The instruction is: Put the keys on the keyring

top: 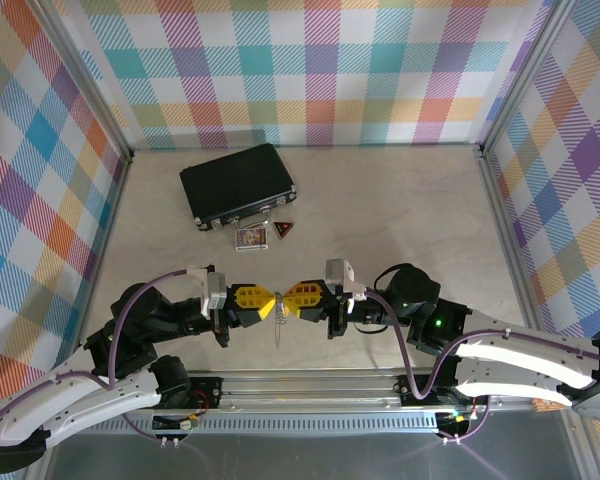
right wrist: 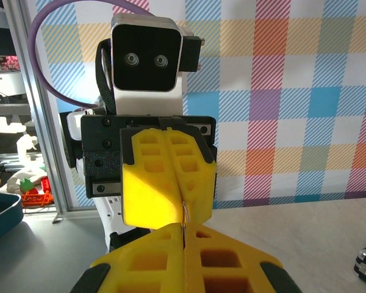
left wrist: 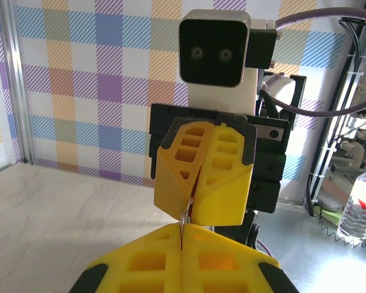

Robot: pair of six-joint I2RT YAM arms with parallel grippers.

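High over the table's near middle, my left gripper (top: 270, 302) and right gripper (top: 290, 300) meet tip to tip. Both are shut on a thin metal loop, the keyring (top: 280, 312), and a thin silvery strand hangs from it toward the table. In the left wrist view my left gripper (left wrist: 183, 231) pinches the keyring's edge (left wrist: 184, 215), which runs up into the right gripper's closed fingers (left wrist: 216, 183). In the right wrist view my right gripper (right wrist: 184, 231) holds the same edge (right wrist: 183, 212) below the left gripper's yellow fingers (right wrist: 149, 195). The keys are hidden.
A black rectangular case (top: 238, 184) lies at the back left of the table. In front of it sit a small picture card (top: 250, 236) and a red-and-black triangular tag (top: 283, 229). Checked walls close in the back and both sides.
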